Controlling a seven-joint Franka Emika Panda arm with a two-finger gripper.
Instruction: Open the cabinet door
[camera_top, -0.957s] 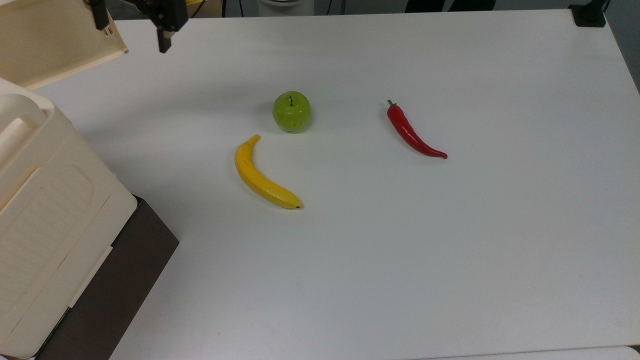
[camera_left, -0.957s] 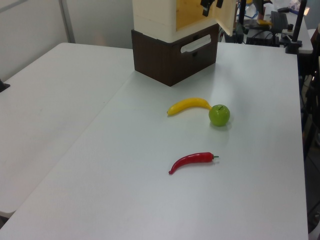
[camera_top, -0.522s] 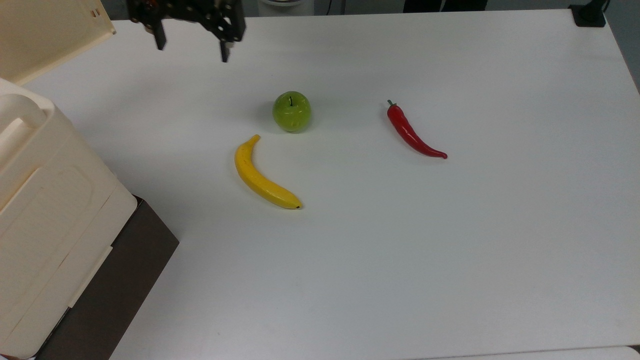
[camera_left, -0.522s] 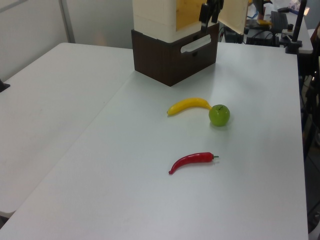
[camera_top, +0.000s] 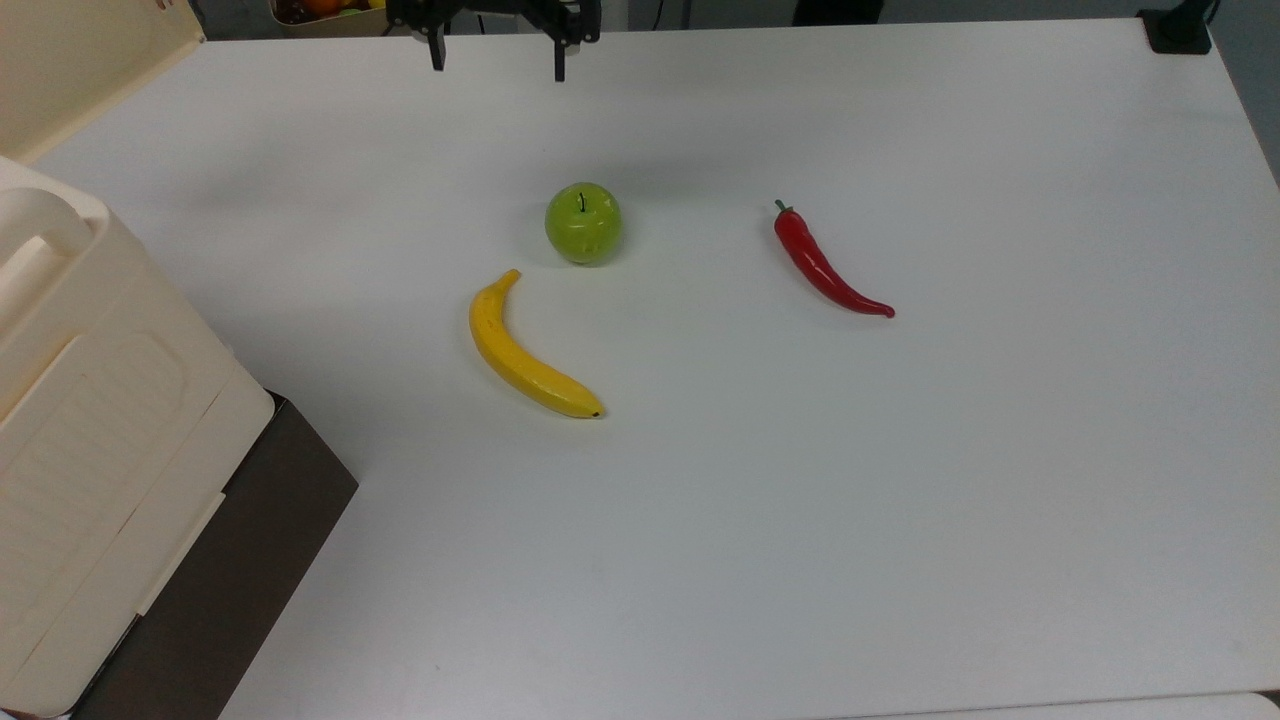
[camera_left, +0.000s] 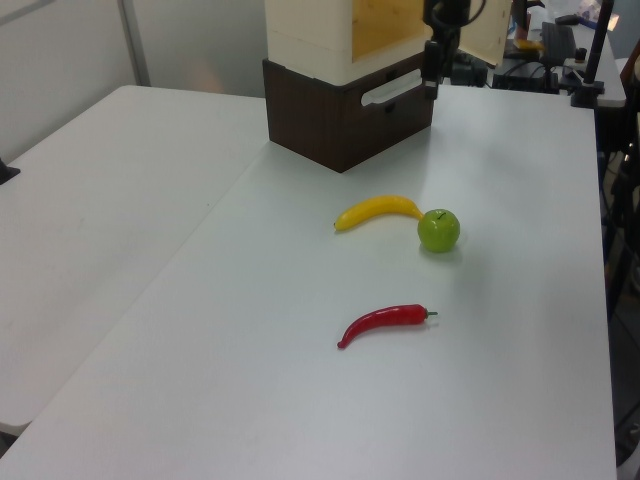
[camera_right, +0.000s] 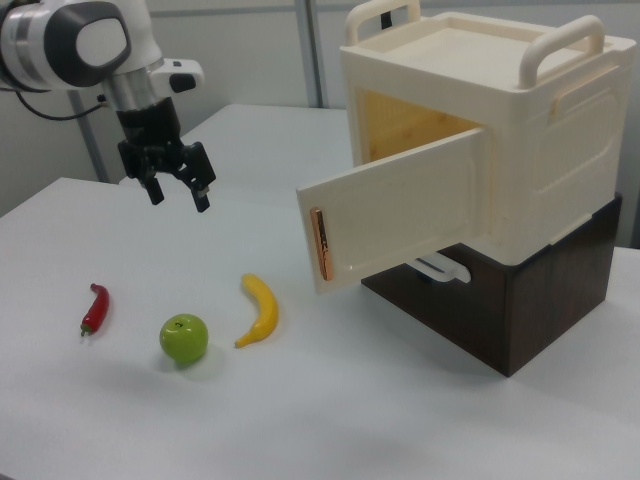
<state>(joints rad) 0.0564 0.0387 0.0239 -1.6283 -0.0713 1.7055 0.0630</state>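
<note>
The cabinet (camera_right: 520, 130) is a large cream box on a dark brown base. Its cabinet door (camera_right: 400, 215) stands swung wide open, with an orange-brown strip (camera_right: 319, 245) on the free edge and a yellowish interior behind it. In the top view the cabinet door (camera_top: 80, 60) is at the far left corner and the cabinet (camera_top: 90, 450) lies along the top view's left. My gripper (camera_top: 498, 60) hangs open and empty over the table, well clear of the door. It also appears in the right view as the gripper (camera_right: 178, 192), above the fruit, and in the left view as the gripper (camera_left: 431, 78).
A green apple (camera_top: 583, 222), a yellow banana (camera_top: 525, 350) and a red chilli pepper (camera_top: 825, 265) lie mid-table. The dark brown slab (camera_top: 230, 570) sits under the cabinet. White table (camera_top: 900, 500) stretches broadly toward the top view's right.
My gripper has moved away from the door's edge toward the top view's right, staying open. The door has swung a little wider toward the top view's left.
</note>
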